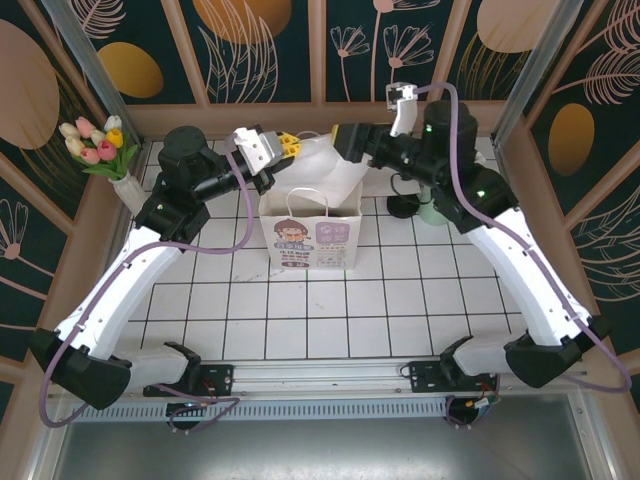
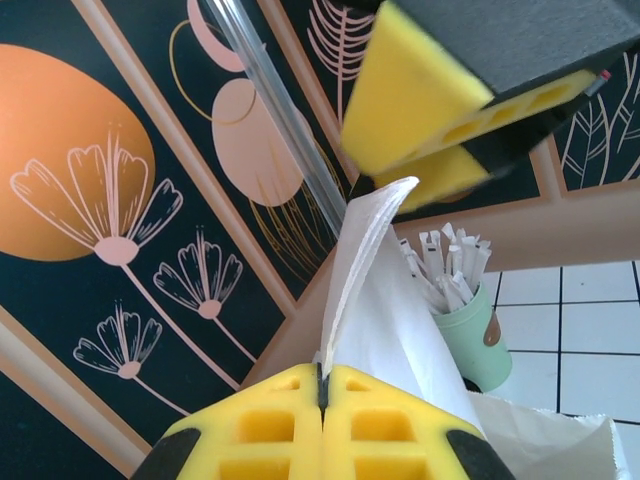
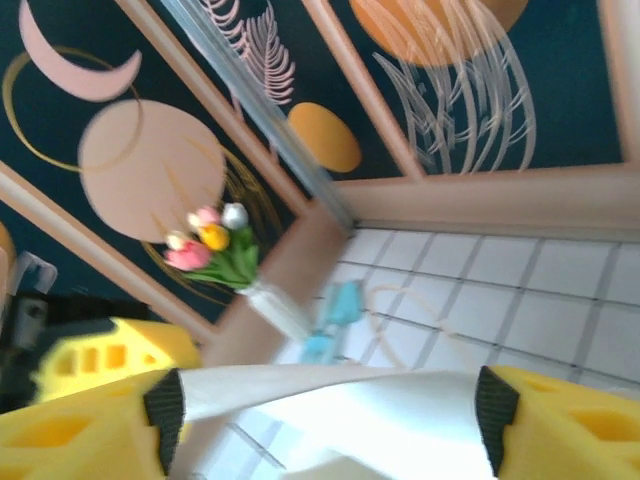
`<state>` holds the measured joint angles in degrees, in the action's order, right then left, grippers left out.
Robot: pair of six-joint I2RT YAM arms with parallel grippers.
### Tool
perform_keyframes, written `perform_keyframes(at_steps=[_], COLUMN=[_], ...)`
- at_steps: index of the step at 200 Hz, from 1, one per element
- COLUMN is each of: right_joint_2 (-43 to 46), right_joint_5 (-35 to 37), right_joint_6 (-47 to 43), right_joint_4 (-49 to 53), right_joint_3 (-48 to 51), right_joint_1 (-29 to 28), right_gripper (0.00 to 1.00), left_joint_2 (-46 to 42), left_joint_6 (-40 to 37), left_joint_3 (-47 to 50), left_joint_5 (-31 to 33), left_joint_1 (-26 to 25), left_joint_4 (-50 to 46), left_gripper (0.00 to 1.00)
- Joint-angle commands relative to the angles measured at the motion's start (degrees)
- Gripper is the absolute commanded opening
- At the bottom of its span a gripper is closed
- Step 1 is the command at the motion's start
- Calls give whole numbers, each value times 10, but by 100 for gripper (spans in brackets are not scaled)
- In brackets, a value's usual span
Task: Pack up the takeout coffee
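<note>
Coffee point(image 1: 403, 207), dark cup with black lid, upright near the table's point(image 1: 300, 320) far edge, right of the upright white bag point(image 1: 311, 232)

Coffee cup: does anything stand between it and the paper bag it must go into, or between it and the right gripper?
Nothing visible lies on the tiles between the coffee cup and the bag beside it. The right gripper, open at the bag's white rim, has only its own arm over the cup.

The top picture is bright and sharp, with soft gray shadows on the white table point(image 1: 300, 320). The right wrist picture is smeared; its flowers point(image 3: 210, 240) look fuzzy.
</note>
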<state>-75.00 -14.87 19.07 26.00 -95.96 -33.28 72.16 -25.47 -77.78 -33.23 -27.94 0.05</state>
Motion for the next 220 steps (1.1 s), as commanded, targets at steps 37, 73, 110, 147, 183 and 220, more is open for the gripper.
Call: perform_keyframes(at_steps=[37, 73, 110, 147, 183, 220], right_joint_2=[70, -25, -60, -86, -94, -56], right_joint_5=[-180, -329, -323, -317, -291, -267], right_joint_6=[-415, -526, -566, -594, -621, -595], right_joint_4=[33, 160, 137, 164, 188, 102], right_joint_3=[91, -9, 4, -32, -63, -13], right_joint_1=[162, 191, 163, 117, 36, 28], right_gripper=[99, 99, 95, 83, 52, 21], left_joint_2=[-17, -14, -9, -9, -11, -30], left_joint_6=[-19, -12, 0, 6, 11, 21], left_joint_3=[-2, -14, -24, -30, -31, -22], left_joint_5=[-19, -16, -25, -38, -28, -14], left_joint_1=[-2, -2, -2, -2, -1, -2], left_joint_4=[-42, -53, -61, -68, -73, -72], left_gripper=[0, 0, 0, 0, 0, 0])
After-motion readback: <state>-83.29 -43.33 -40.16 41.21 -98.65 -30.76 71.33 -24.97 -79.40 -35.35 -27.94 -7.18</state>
